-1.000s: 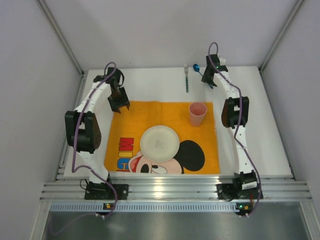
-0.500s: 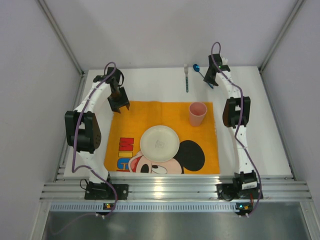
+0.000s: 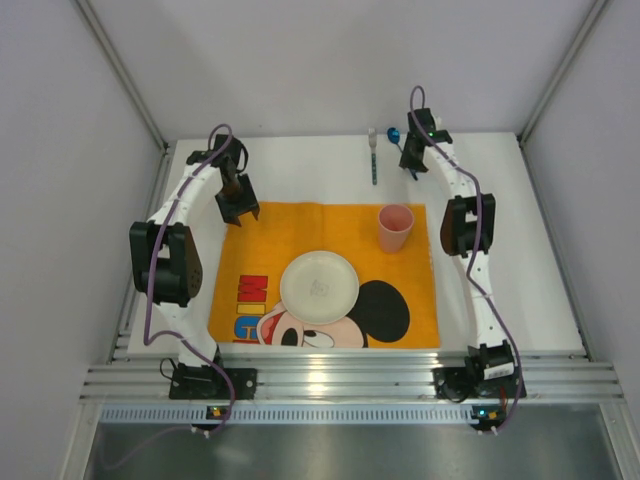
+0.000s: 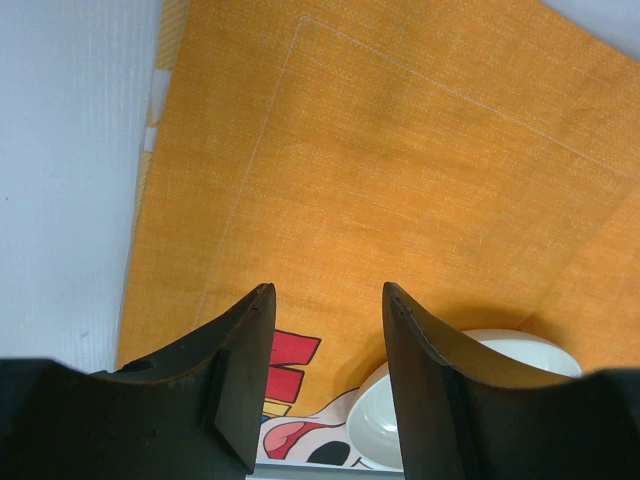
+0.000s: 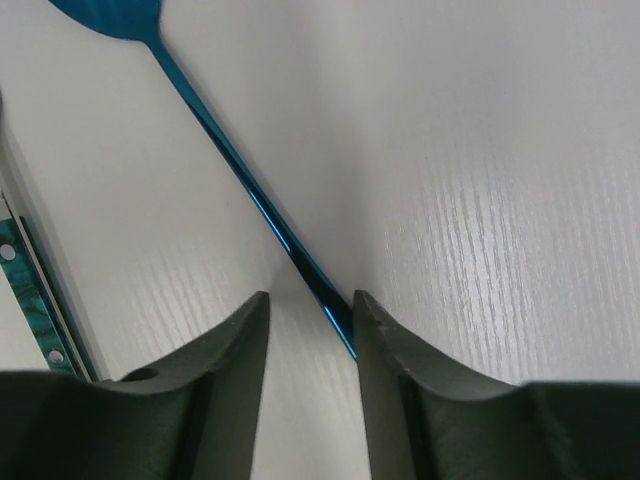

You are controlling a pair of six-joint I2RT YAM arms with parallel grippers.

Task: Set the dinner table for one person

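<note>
White desk (image 3: 300,165), far edge: blue spoon (image 5: 235,165) handle lies diagonally between fingers of right tool (image 5: 310,300), bowl pointing away; jaws narrow, not yet pinching.

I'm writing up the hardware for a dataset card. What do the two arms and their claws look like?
The left arm and right arm have slim white links, bulky black joints and a purple cable alongside. The left claw and right claw each have two black, curved, tapering fingers.
</note>
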